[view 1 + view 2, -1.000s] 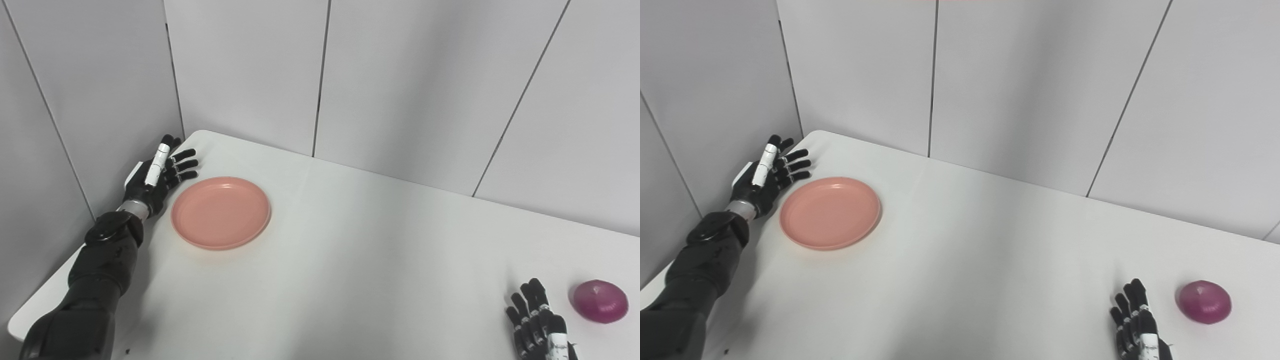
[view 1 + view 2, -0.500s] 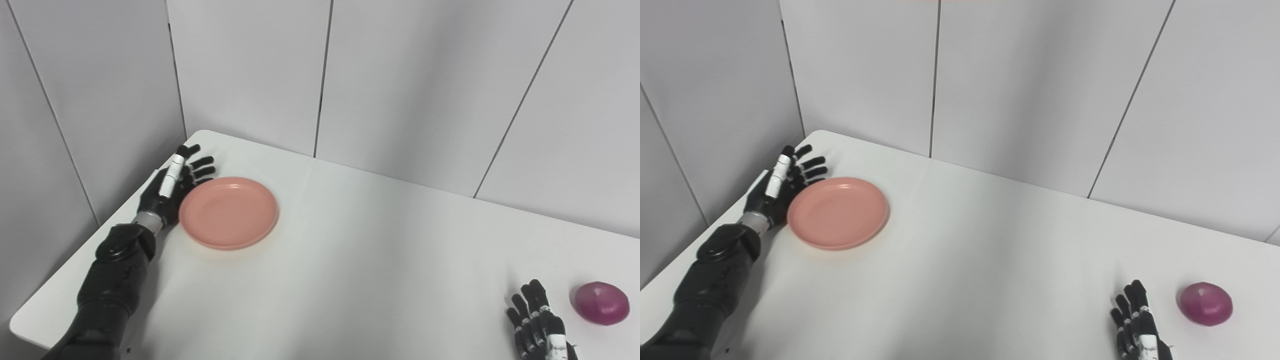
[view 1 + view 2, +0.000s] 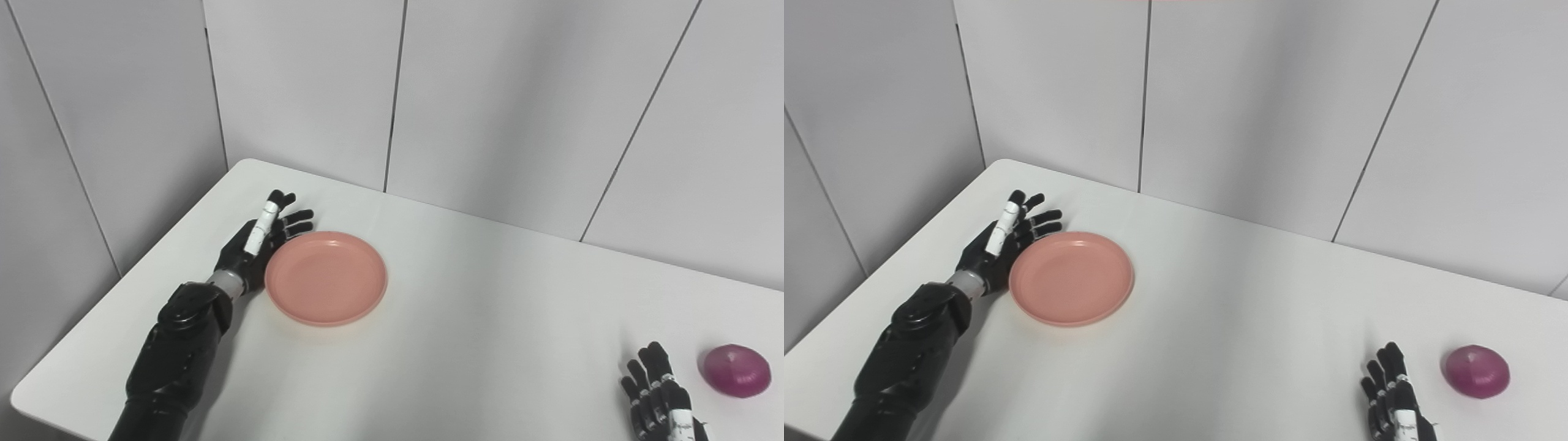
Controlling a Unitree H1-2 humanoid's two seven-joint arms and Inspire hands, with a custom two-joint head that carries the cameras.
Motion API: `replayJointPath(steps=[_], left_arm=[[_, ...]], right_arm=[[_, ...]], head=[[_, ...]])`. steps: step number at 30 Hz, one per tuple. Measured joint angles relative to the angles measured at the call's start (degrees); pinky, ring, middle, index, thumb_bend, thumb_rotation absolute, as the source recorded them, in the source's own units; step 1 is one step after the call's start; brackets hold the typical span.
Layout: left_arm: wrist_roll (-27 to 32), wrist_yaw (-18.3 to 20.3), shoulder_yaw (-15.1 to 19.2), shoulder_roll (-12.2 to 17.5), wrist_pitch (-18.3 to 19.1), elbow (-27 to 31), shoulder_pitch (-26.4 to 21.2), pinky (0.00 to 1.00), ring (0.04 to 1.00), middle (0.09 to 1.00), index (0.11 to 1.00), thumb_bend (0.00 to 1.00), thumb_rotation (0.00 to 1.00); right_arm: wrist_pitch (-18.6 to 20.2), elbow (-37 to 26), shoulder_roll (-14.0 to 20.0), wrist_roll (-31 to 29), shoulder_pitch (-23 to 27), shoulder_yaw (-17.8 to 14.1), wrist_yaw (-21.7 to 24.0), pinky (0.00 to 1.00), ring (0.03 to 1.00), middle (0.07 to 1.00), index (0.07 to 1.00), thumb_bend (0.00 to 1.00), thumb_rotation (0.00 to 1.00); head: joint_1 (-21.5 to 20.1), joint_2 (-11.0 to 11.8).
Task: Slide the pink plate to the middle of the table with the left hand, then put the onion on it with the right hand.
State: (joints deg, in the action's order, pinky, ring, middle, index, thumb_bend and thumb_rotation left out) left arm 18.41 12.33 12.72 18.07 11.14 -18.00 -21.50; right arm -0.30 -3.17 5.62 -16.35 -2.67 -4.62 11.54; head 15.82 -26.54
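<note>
Step 1 in progress, judging by layout: pink plate [image 3: 326,277] sits left of frame centre, not yet at the middle of the white table [image 3: 478,318]. Left hand [image 3: 257,242] pressed flat against the plate's left rim, fingers spread & extended, nothing grasped, edge-of-palm push pose. Arm enters lower left.

Step 2 not started: onion [image 3: 735,370] lies at lower right of frame, on the tabletop, well apart from plate. Right hand [image 3: 658,392] at bottom right edge, just beside onion but not touching; fingers look extended & loose, empty, partly cut off by frame.

Materials: plate = round, shallow, raised lip, smooth matte plastic-looking, salmon pink. Onion = purple-red, squat rounded w/ slight top point, smooth glossy skin; prob rolls easily. Table smooth, low friction likely, rounded corners. Hands black w/ white segments. Grey wall panels [image 3: 490,104] behind.
</note>
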Motion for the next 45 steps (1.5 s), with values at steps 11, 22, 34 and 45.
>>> replayJointPath(steps=[11, 22, 34, 45], left_arm=[[0.0, -0.2, -3.0, -1.4, 3.7, 6.2, 0.2, 0.85, 0.829, 0.826, 0.934, 0.90, 0.86], [-1.1, -0.3, -6.0, -4.7, 5.9, 12.9, 2.6, 0.84, 0.826, 0.821, 0.935, 0.88, 0.89], [-1.2, -0.2, -5.5, -4.7, 7.8, 13.0, 2.3, 0.85, 0.836, 0.836, 0.946, 0.89, 0.86], [-0.5, -0.5, -2.3, -3.9, 7.8, 13.4, -0.6, 0.86, 0.840, 0.836, 0.953, 0.86, 0.90]], right_arm=[[0.0, -0.3, -0.1, 0.0, 0.0, 0.0, 0.0, 1.00, 0.998, 1.000, 0.989, 0.82, 0.81], [0.0, -0.7, -0.3, 0.0, -0.2, 0.0, -0.1, 1.00, 1.000, 1.000, 0.997, 0.80, 0.80], [0.0, -1.2, -0.4, 0.1, -0.4, 0.0, -0.1, 1.00, 1.000, 1.000, 1.000, 0.77, 0.80], [0.0, -1.1, -0.4, 0.0, -0.4, -0.1, -0.1, 1.00, 1.000, 1.000, 0.997, 0.78, 0.78]], head=[[-0.9, -0.5], [-1.5, -0.7], [-1.5, -0.4], [-1.3, -0.4]])
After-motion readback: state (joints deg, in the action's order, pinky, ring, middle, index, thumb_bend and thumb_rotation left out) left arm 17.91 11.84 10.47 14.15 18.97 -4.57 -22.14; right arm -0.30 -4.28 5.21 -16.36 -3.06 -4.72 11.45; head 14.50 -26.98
